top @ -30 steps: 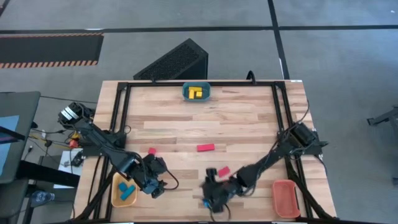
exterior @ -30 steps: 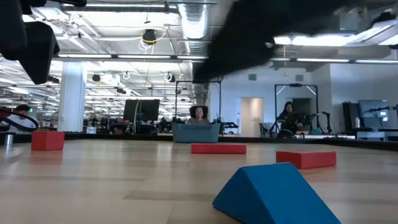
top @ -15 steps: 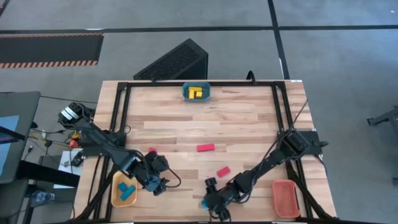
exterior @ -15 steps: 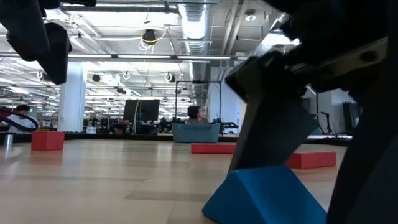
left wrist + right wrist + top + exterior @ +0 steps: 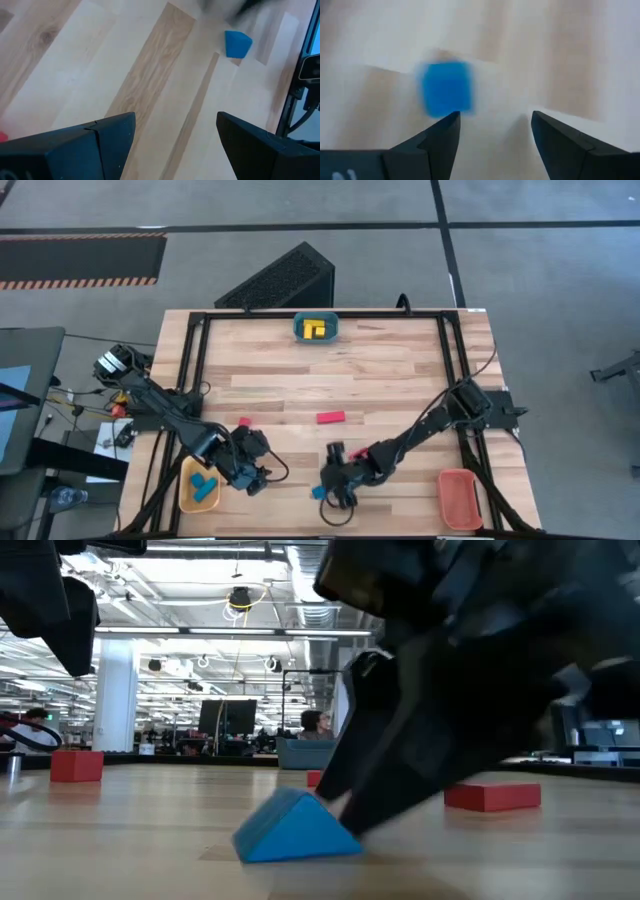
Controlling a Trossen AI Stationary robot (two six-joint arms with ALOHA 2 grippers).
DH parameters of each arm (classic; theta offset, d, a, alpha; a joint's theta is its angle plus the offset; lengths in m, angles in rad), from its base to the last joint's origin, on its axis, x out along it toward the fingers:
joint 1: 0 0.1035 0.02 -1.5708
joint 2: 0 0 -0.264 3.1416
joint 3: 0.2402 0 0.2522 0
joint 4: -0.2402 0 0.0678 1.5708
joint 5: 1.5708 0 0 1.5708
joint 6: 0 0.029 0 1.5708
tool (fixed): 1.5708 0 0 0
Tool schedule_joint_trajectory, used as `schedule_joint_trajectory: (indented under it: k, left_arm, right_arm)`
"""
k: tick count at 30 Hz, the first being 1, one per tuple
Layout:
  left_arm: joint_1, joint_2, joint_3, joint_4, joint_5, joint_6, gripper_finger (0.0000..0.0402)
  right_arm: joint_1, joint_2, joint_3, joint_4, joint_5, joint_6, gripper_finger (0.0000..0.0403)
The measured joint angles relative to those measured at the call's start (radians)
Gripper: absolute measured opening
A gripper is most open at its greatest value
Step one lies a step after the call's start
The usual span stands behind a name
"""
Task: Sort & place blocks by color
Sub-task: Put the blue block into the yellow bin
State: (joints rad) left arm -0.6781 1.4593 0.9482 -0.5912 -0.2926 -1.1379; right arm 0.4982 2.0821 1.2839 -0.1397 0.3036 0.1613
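Observation:
A blue wedge-shaped block [image 5: 318,492] lies flat on the wood near the table's front edge. My right gripper [image 5: 333,488] stands low beside it, open and slanting down. In the right wrist view the block [image 5: 446,89] lies just beyond one fingertip, not between the fingers. My left gripper [image 5: 252,477] hangs open above the table, next to the yellow tray [image 5: 183,498], and holds nothing. The left wrist view shows the blue block [image 5: 237,43] farther off. Red blocks [image 5: 244,423] [image 5: 330,417] lie mid-table. My right gripper meets the blue block with the tip of one open finger [image 5: 350,812]. That tip rests against the block's sloped side [image 5: 335,822] and comes slanting down from the table's right. The block sits flat on the table, outside the gap between the fingers.
The yellow tray at the front left holds blue blocks [image 5: 203,483]. A teal tray [image 5: 298,328] at the far edge holds yellow blocks [image 5: 316,329]. An orange-red tray [image 5: 460,498] stands at the front right. Another red block [image 5: 492,796] lies behind the right arm. A black frame rims the table.
My right gripper has come down and gone toward the table's far edge, staying open. The blue block has slid along the table ahead of its finger, leftward and away from the near edge.

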Motion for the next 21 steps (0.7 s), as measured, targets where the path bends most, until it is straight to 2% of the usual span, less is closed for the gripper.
schedule_joint_trajectory:
  k: [2, 5, 10, 15, 21]
  left_arm:
    - [0.0, 0.0, 0.0, 0.001, 0.0, -0.009, 0.0265]
    - [-0.002, 0.0, 0.0, 0.004, 0.0, -0.007, 0.0265]
    - [-0.002, 0.0, 0.0, -0.002, 0.0, 0.042, 0.0265]
    - [0.011, 0.0, 0.0, -0.001, -0.007, 0.078, 0.0265]
    - [0.014, 0.0, 0.0, 0.007, -0.007, 0.064, 0.0265]
  right_arm:
    - [-0.018, -0.024, -0.003, -0.037, 0.058, 0.042, 0.0269]
    - [-0.04, -0.069, -0.002, -0.041, 0.073, 0.125, 0.0269]
    - [0.0, -0.081, -0.001, 0.053, -0.026, 0.122, 0.0269]
    - [0.039, -0.034, -0.002, 0.142, -0.06, 0.03, 0.0269]
    - [0.024, 0.022, 0.001, 0.22, -0.103, 0.02, 0.027]
